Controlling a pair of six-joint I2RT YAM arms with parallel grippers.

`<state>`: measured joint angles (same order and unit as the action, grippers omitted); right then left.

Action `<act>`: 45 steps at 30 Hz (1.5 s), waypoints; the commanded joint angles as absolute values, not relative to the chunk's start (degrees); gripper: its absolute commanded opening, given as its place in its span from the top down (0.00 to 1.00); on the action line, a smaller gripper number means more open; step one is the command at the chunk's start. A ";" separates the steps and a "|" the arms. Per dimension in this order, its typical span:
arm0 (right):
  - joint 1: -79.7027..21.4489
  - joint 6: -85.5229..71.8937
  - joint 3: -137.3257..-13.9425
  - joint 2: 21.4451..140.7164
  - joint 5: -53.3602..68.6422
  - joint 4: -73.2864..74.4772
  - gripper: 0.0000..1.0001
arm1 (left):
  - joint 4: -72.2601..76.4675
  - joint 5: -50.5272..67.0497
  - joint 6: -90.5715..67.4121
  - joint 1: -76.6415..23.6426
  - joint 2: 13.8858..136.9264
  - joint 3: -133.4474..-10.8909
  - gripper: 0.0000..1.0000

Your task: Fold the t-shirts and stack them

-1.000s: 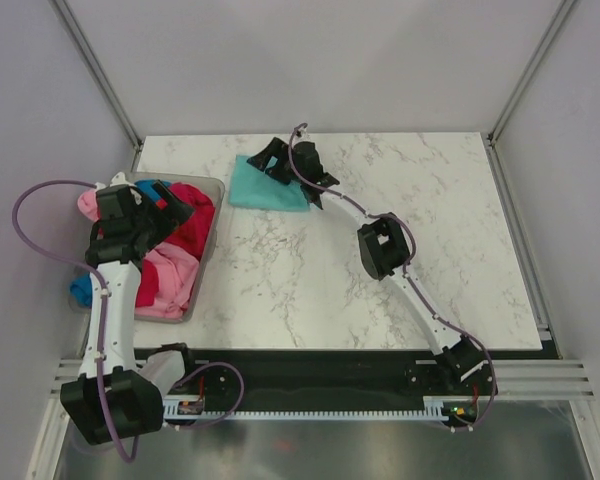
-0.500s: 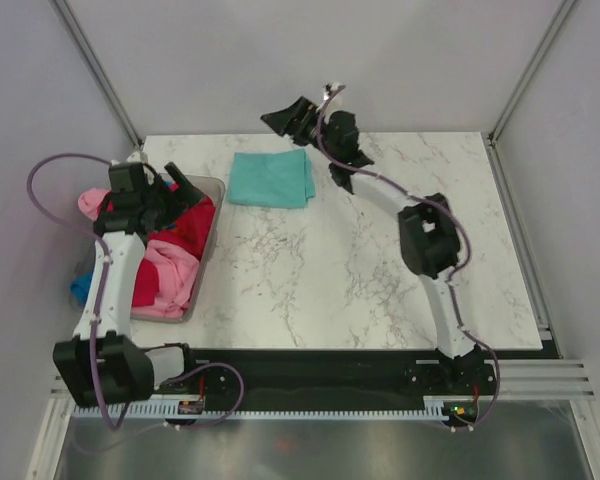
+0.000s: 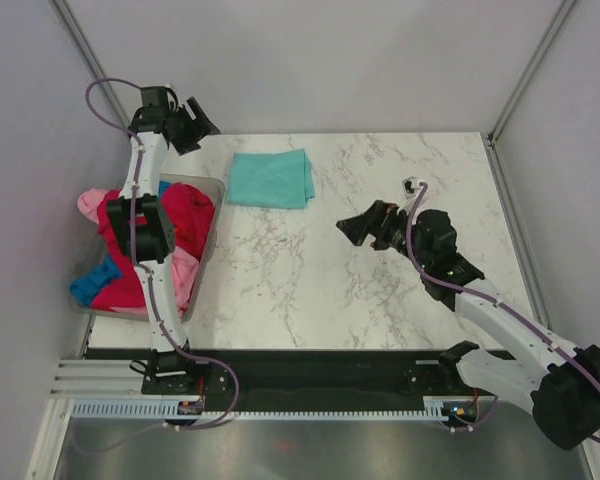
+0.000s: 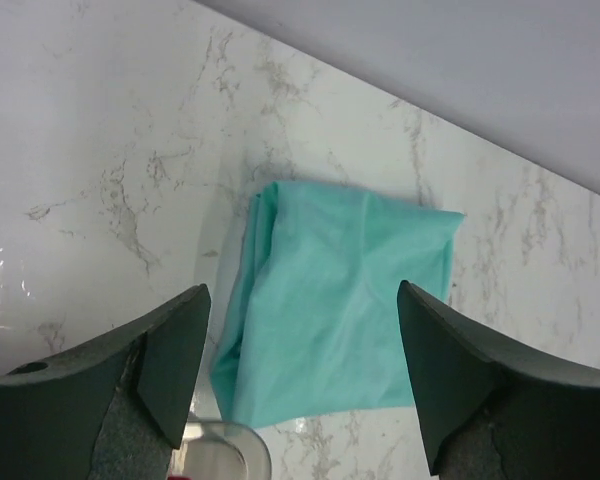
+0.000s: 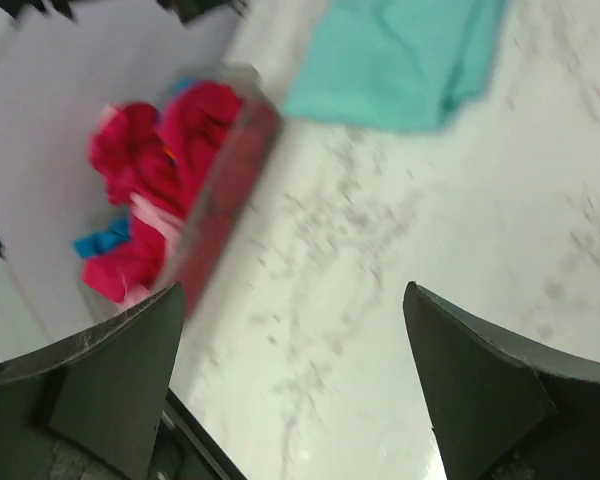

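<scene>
Left gripper [image 3: 194, 130] hovers spread and empty above the far-left corner; right gripper [image 3: 348, 230], open wider, holds nothing. Folded teal t-shirt [image 3: 272, 180] lies far-centre. Next, likely, bring the left gripper to the folded teal tee.

The teal t-shirt [image 3: 271, 180] lies folded flat, near crumpled, heaped red, pink and blue t-shirts [image 3: 185, 215].

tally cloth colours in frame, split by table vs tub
On the table: 1, the teal tee, folded.
In the tub: 3, red cloth, pink cloth and blue cloth, bunched together.
Total: 4 colours.
The heap is too tangled to count separate shirts.
</scene>
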<state>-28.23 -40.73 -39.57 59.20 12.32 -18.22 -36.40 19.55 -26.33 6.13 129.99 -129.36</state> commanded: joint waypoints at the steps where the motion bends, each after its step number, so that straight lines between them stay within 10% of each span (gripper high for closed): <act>1: -28.21 -35.78 -37.53 53.55 10.37 -3.38 0.02 | -41.66 22.06 -23.82 5.45 136.48 -138.59 0.17; 14: -28.30 -34.54 -34.10 45.79 11.43 6.41 0.02 | -41.57 22.07 -18.02 0.70 149.67 -141.42 0.23; 18: -28.30 -33.31 -34.36 45.44 10.73 7.91 0.02 | -41.40 21.00 -17.49 0.70 151.08 -141.68 0.46; 22: -28.30 -32.52 -33.93 45.88 10.02 8.61 0.02 | -41.39 19.18 -17.40 0.70 152.22 -142.29 0.98; 39: -28.30 -30.41 -30.50 48.33 13.88 8.44 0.02 | -23.65 -14.32 -0.09 6.23 147.13 -143.09 0.96; 45: -28.30 -31.46 -28.04 51.32 17.13 4.32 0.02 | -10.84 -19.25 5.18 8.79 147.66 -139.93 0.52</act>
